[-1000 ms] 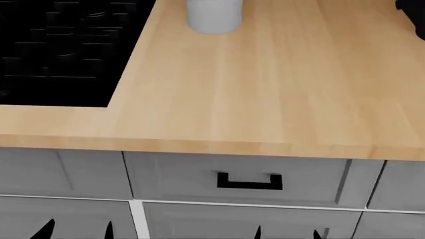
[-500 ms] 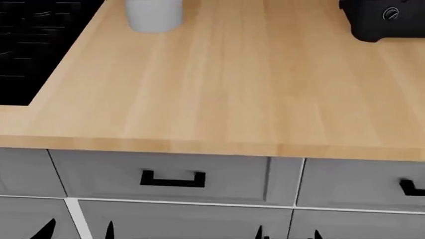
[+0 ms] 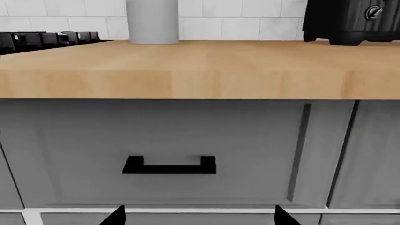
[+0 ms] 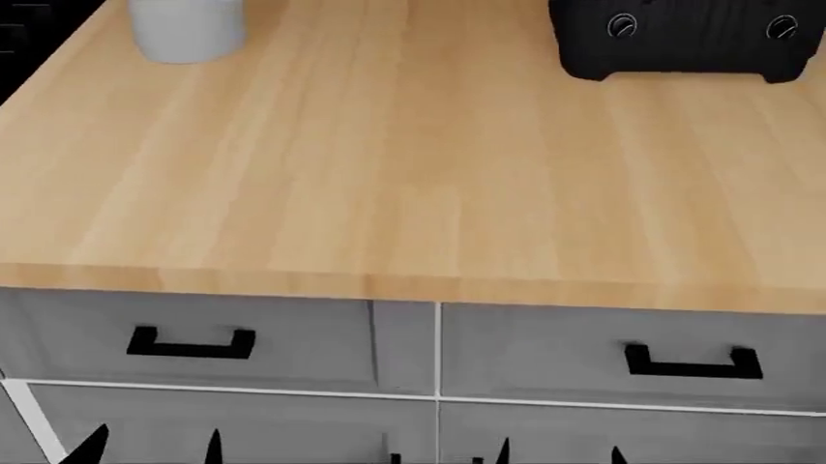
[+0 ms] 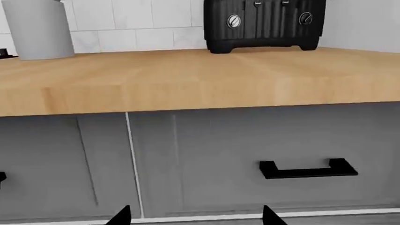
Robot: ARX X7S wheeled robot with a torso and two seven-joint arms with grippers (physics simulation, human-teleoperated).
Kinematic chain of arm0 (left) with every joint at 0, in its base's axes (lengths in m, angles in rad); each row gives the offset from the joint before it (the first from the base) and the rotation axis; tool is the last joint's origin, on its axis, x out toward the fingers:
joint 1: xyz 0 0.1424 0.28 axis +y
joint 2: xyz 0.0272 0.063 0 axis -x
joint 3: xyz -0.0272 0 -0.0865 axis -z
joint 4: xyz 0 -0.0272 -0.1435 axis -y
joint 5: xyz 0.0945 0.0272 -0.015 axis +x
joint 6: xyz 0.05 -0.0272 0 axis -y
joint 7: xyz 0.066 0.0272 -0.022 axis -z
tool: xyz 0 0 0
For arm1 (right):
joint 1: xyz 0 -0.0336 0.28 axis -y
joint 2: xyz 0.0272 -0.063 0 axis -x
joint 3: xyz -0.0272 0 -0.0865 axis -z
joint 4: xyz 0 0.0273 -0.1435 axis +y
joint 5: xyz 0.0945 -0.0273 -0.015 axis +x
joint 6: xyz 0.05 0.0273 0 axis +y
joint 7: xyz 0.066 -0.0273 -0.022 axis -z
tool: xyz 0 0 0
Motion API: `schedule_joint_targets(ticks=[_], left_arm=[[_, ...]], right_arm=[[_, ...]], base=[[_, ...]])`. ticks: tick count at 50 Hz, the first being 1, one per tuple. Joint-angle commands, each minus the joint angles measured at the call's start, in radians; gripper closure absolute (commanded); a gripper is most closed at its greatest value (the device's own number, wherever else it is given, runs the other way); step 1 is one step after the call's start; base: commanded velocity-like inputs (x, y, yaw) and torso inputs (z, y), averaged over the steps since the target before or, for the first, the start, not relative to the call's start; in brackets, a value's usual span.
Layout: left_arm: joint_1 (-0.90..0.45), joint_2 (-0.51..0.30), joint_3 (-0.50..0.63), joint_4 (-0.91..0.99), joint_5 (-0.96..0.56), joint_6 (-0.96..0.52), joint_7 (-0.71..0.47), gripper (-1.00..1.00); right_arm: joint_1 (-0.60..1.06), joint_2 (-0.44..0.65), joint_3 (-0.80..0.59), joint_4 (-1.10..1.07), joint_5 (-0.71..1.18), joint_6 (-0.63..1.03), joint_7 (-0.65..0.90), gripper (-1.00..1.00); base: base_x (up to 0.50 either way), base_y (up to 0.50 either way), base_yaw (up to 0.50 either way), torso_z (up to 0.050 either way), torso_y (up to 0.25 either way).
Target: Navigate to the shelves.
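Over the last second the grey cylinder (image 4: 189,27) has slid to the upper left of the head frame and a black toaster (image 4: 684,39) has entered upper right, so the base is travelling rightward along the wooden counter (image 4: 387,184); no shelves are visible, and both grippers, left gripper (image 4: 149,447) and right gripper (image 4: 558,452), show parted fingertips holding nothing.

Cup (image 4: 188,29) far left, toaster (image 4: 684,39) far right on counter (image 4: 387,174), drawers (image 4: 207,343) beneath

You see only the black fingertips (image 4: 88,447) of each gripper at the head view's bottom edge, but their gap is plain to see: both grippers are open. The grey cup (image 4: 188,29) and black toaster (image 4: 684,39) are cropped at the top, and no shelves appear anywhere.
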Motion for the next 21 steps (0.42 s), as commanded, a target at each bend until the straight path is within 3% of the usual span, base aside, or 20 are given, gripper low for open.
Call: schedule_joint_targets(ticks=[1, 13, 21], left_arm=[[-0.002, -0.001, 0.002, -0.003, 0.000, 0.002, -0.001, -1.00], [-0.001, -0.005, 0.003, -0.003, -0.003, 0.003, -0.002, -1.00], [-0.003, -0.004, 0.005, -0.005, -0.004, 0.005, -0.001, -1.00]], right_arm=[[0.003, -0.001, -0.002, 0.004, 0.000, -0.001, 0.001, -1.00], [0.003, -0.003, -0.005, 0.007, -0.001, -0.005, 0.005, -1.00], [0.002, -0.002, -0.001, 0.006, 0.004, -0.012, 0.005, -1.00]], base=[[-0.46, 0.00, 0.00, 0.000, 0.000], [-0.45, 0.00, 0.00, 0.000, 0.000], [-0.02, 0.00, 0.00, 0.000, 0.000]])
